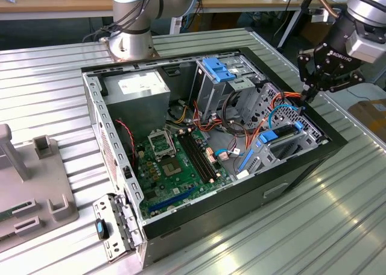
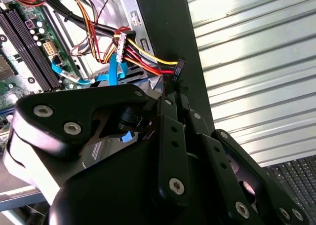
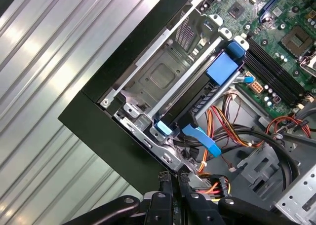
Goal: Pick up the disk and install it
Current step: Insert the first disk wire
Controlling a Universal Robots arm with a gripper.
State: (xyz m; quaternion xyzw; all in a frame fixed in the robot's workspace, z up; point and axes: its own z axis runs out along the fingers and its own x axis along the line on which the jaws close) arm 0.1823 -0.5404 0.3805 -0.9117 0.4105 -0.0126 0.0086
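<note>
The hand (image 1: 309,94) hangs over the front corner of the case (image 1: 289,180), at the exterior view's right. Its 2 fingers are drawn narrow, nearly touching, with a thin cable lead pinched between them. In both wrist views the tips sit just beside a bundle of red, yellow and black cables (image 2: 143,57) at the case wall.

The disk (image 3: 223,69) appears to sit inside the case, in the metal cage (image 3: 168,77) at that same corner. Only its blue bracket and a dark edge show, so I cannot tell how fully it is seated.

I judge the disk to be stiff, dense for its size, smooth-faced and sensitive to knocks. The safest hold is across the 2 long sides of the blue bracket, away from the label.
</note>
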